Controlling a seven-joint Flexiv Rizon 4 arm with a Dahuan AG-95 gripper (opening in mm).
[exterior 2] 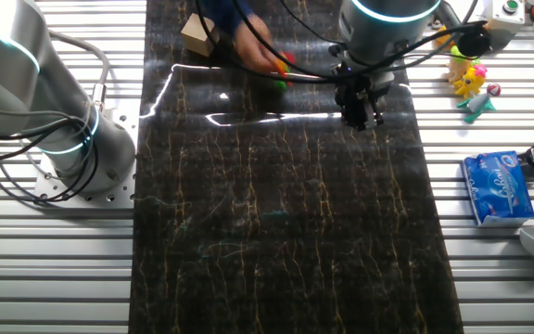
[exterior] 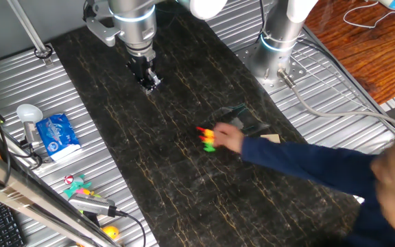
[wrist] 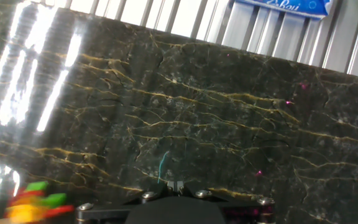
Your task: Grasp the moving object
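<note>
The moving object is a tiny red, yellow and green toy figure point(exterior: 206, 137). It sits on the dark marble mat under a person's fingers point(exterior: 229, 138). It also shows in the other fixed view point(exterior 2: 284, 67) and at the bottom left of the hand view point(wrist: 36, 202). My gripper point(exterior: 149, 80) hangs above the mat, well apart from the toy, and also shows in the other fixed view point(exterior 2: 360, 113). In the hand view its fingertips point(wrist: 177, 185) sit together with nothing between them.
A person's blue-sleeved arm point(exterior: 307, 161) reaches across the mat. A tan cube point(exterior 2: 196, 35) lies beside the hand. A blue tissue pack point(exterior: 57, 134), a pink-and-teal toy point(exterior: 77, 185) and a second arm's base point(exterior: 280, 48) stand on the ribbed metal table around the mat.
</note>
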